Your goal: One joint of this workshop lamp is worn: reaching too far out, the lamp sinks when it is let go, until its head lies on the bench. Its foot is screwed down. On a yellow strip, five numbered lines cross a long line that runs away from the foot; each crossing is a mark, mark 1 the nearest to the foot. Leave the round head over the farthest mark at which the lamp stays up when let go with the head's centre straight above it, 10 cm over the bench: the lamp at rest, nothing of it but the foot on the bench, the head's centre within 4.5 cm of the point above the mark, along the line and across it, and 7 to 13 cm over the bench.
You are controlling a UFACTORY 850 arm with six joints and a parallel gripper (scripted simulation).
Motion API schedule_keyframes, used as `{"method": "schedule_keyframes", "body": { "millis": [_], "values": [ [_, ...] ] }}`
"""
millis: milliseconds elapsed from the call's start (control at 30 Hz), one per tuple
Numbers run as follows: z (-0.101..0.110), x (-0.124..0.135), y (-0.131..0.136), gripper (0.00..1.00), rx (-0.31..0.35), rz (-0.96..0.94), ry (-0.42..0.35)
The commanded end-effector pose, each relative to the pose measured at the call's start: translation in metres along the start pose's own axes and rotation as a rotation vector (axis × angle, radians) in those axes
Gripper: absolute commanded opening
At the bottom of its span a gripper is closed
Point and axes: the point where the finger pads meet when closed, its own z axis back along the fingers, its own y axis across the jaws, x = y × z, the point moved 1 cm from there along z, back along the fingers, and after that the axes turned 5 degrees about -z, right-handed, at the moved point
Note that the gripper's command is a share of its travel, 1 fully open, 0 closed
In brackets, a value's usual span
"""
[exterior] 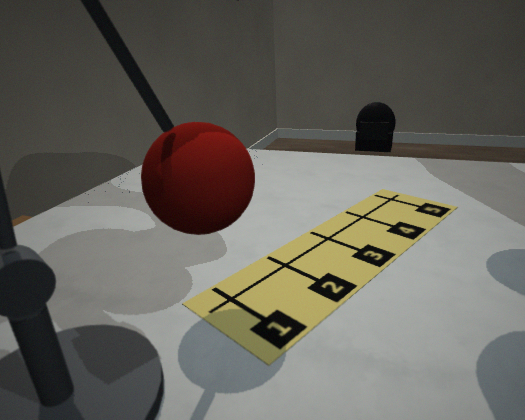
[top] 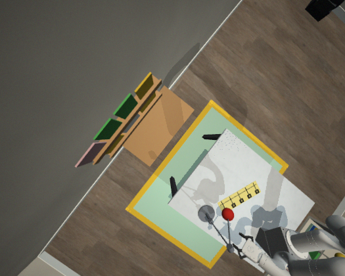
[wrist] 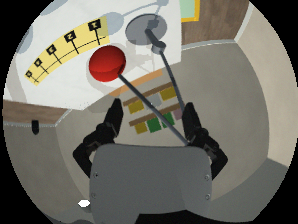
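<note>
The lamp's red round head (top: 228, 214) (exterior: 198, 178) (wrist: 107, 63) hangs above the bench, near the mark 1 end of the yellow strip (top: 236, 196) (exterior: 277, 292) (wrist: 86, 42); its exact height is unclear. The grey foot (top: 202, 210) (exterior: 122, 350) (wrist: 137, 30) stands on the bench. Two thin rods meet at the elbow joint (top: 230, 248), high beside the fingers; the wrist view hides it behind the palm. My gripper (top: 237, 239) (wrist: 153, 107) is open. In the wrist view the head's rod runs between the fingers towards the right finger's base; contact cannot be told.
The white bench (top: 238, 158) (exterior: 432, 310) carries strip and foot. An orange-brown cabinet with shelves (top: 162, 121) stands beyond the green mat (top: 185, 158). A black object (top: 320, 10) (exterior: 375, 127) stands far off on the floor. A tray with coloured things lies partly under my arm.
</note>
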Motion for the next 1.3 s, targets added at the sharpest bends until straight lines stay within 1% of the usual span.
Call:
{"method": "schedule_keyframes", "body": {
  "millis": [0, 167, 233, 733, 800, 1267],
  "values": [
    [0.001, 0.005, 0.005, 1.00, 0.048, 0.087, 0.009],
    [0.001, 0.009, 0.009, 1.00, 0.089, 0.167, 0.016],
    [0.001, 0.009, 0.009, 1.00, 0.089, 0.167, 0.016],
    [0.004, 0.018, 0.023, 1.00, 0.213, 0.406, 0.037],
    [0.004, 0.018, 0.023, 1.00, 0.213, 0.406, 0.037],
    [0.008, 0.023, 0.038, 1.00, 0.329, 0.629, 0.056]
  ]
}}
